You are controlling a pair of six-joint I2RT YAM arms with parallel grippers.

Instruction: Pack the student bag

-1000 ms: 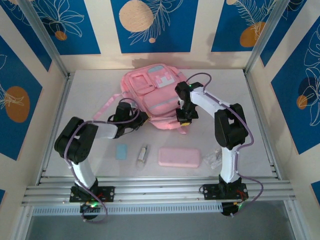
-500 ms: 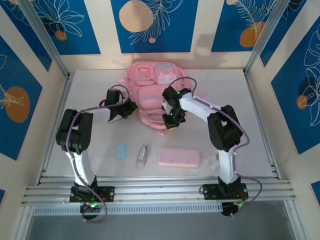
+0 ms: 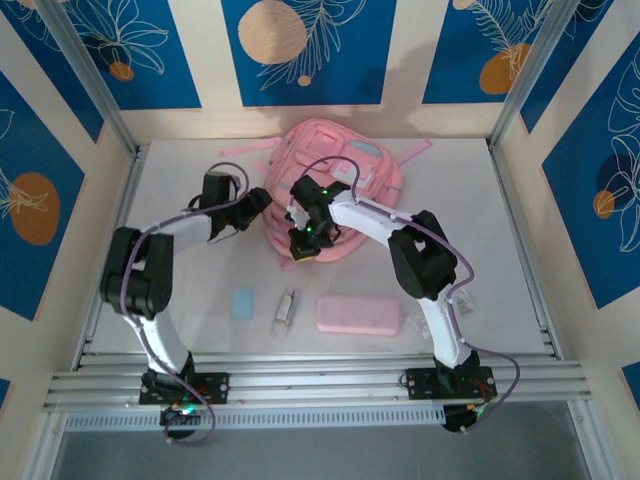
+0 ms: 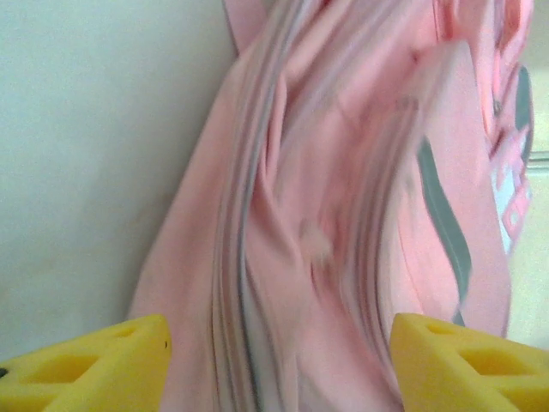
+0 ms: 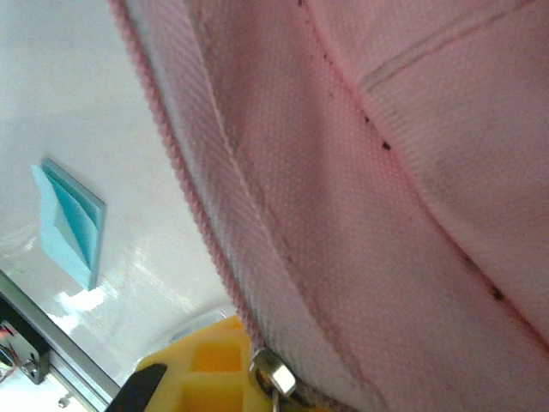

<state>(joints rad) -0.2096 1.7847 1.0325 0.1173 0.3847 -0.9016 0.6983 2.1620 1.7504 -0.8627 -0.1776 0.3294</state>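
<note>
While the pencil case (image 3: 360, 315) and blue pad (image 3: 243, 303) lie unpacked near the front of the table (image 3: 500, 230), the right gripper (image 3: 303, 243) beyond them stays pinched shut on the near hem of the student bag (image 3: 345, 175). Slightly farther back, the left gripper (image 3: 258, 203) has just sprung wide and let go (fabric blurs ahead of it). The bag has swung round at the back middle, so repositioning looks nearly done and loading not yet begun.

Matt, finely woven cloth of the student bag (image 5: 386, 172), smooth glossy white table (image 5: 77, 112), shiny metal fitting (image 5: 270, 375).
</note>
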